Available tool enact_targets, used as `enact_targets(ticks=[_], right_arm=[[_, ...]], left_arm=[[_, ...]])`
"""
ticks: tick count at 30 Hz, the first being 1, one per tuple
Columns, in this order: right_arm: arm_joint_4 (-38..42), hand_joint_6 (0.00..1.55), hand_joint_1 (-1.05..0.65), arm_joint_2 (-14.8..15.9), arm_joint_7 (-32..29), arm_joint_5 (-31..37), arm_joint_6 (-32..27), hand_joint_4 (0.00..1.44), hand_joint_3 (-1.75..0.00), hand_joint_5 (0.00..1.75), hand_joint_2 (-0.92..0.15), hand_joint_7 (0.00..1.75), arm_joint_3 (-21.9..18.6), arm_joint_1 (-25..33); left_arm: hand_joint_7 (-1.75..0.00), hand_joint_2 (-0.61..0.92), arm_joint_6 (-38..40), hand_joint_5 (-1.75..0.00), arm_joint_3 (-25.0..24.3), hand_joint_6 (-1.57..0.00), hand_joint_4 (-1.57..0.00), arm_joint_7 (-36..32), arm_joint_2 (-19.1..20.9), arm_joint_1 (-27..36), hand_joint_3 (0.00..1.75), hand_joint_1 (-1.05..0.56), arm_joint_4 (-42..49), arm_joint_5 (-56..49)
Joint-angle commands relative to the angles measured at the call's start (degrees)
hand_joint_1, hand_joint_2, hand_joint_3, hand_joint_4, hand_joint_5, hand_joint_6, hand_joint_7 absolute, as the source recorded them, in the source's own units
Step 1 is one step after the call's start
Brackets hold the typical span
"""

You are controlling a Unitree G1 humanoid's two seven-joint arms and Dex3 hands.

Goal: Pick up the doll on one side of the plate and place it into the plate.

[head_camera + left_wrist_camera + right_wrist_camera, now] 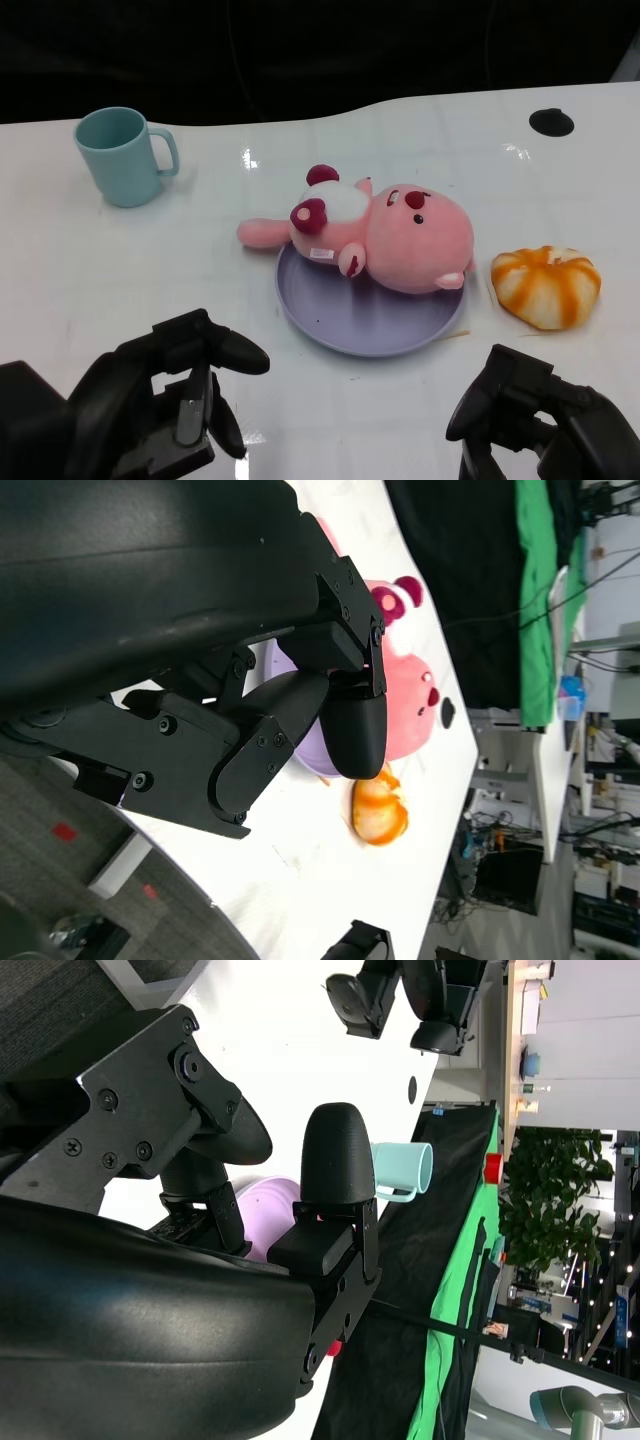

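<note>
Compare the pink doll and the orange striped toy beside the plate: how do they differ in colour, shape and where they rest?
The doll is pink with dark red feet; the striped toy is orange and white. The doll has a head and limbs; the toy is a rounded, ribbed lump. The doll lies across the purple plate; the toy sits on the table beside it. Both look soft.

Our glossy black rounded left hand (165,400), our matching black right hand (540,420), jointed plastic fingers (355,730), small dark screws

No text, label or number can be read anywhere (all three views alike).
</note>
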State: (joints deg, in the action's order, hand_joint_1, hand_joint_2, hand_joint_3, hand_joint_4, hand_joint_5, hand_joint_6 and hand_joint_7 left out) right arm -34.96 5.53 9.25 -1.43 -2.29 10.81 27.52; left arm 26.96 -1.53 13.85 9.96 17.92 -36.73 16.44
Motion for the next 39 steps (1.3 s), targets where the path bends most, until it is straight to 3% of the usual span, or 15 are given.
enact_targets(ticks=[1, 6, 18, 39], right_arm=[[-1.02, 0.59, 0.01, 0.52, -0.16, -0.21, -0.18, 0.66, -1.35, 1.75, -0.43, 1.47, -0.36, 0.48], [-1.17, 0.6, 0.01, 0.69, -0.09, -0.28, -0.23, 0.67, -1.37, 1.75, -0.4, 1.48, -0.52, 0.82], [-0.13, 0.6, 0.08, 0.52, -0.09, -0.32, 0.63, 0.67, -1.39, 1.75, -0.41, 1.49, -0.12, 1.21], [0.85, 0.6, 0.08, 0.44, -0.09, -0.07, 1.86, 0.69, -1.39, 1.75, -0.41, 1.5, 0.25, 1.19]], left_arm=[[-1.46, 0.54, 2.38, -1.74, -0.59, -0.78, -0.84, -0.59, 1.16, 0.56, 1.29, -0.01, -0.42, 0.37], [-1.55, 0.46, 1.96, -1.75, -0.61, -0.84, -0.9, 0.34, 1.43, -0.14, 1.4, 0.01, 2.91, 0.44], [-1.58, 0.43, -6.94, -1.75, -0.72, -0.85, -0.92, 5.9, 1.86, -1.49, 1.41, -0.04, 11.22, 1.34], [-1.59, 0.42, -10.72, -1.75, -0.68, -0.84, -0.92, 7.75, 2.49, -1.49, 1.46, -0.03, 13.36, 1.54]])
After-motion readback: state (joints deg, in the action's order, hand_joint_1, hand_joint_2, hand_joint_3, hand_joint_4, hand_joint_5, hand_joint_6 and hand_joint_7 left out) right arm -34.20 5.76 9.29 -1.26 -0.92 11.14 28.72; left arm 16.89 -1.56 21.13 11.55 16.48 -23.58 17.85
